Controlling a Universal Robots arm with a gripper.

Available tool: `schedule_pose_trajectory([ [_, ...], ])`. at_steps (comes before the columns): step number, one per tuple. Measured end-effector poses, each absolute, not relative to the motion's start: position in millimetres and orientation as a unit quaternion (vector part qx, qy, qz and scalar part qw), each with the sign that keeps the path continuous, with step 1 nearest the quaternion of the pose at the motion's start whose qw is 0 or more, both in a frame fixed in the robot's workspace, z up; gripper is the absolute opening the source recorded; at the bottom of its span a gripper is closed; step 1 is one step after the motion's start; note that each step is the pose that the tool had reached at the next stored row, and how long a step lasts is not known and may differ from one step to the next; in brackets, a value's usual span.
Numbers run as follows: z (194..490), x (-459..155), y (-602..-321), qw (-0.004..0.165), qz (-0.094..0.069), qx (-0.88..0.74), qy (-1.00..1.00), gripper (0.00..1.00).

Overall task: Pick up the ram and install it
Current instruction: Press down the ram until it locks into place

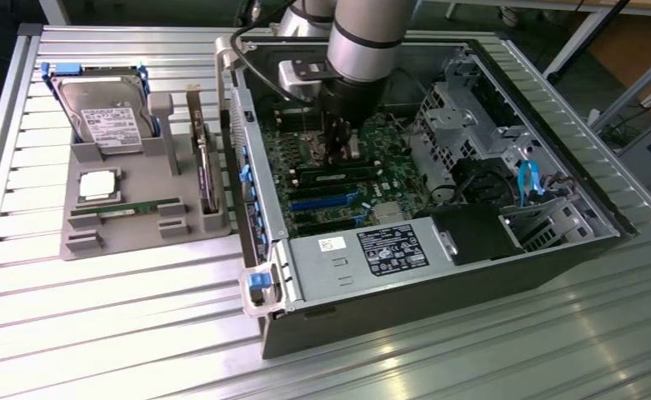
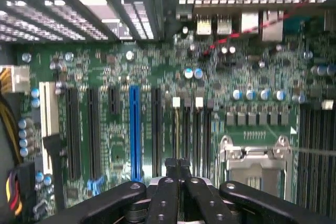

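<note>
Hovering over the motherboard [image 2: 157, 129], the fingers [image 2: 178, 169] are pressing together, holding nothing; descending now risks striking the slots [image 2: 191, 129].

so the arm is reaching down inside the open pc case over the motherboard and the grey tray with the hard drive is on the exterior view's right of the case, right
Not quite. The arm's gripper is down inside the open PC case over the motherboard, but the grey tray holding the hard drive sits on the exterior view's left of the case, not its right. The exterior view shows this.
</note>
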State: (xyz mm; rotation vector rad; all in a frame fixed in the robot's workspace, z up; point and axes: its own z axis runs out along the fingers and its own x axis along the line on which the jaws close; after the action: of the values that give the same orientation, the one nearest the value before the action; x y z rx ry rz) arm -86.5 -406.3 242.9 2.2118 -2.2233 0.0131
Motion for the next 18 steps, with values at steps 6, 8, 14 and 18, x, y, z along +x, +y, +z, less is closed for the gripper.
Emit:
schedule_pose_trajectory([
  [6, 236.2, -100.6, -406.4, 0.002, 0.004, 0.705, -0.709, 0.1],
  [8, 233.9, -101.0, -406.4, 0.002, 0.003, 0.705, -0.709, 0.1],
  [14, 229.0, -101.0, -406.3, 0.0, 0.002, 0.705, -0.709, 0.1],
  [18, 240.8, -100.7, -406.4, 0.001, 0.002, 0.705, -0.709, 0.1],
])
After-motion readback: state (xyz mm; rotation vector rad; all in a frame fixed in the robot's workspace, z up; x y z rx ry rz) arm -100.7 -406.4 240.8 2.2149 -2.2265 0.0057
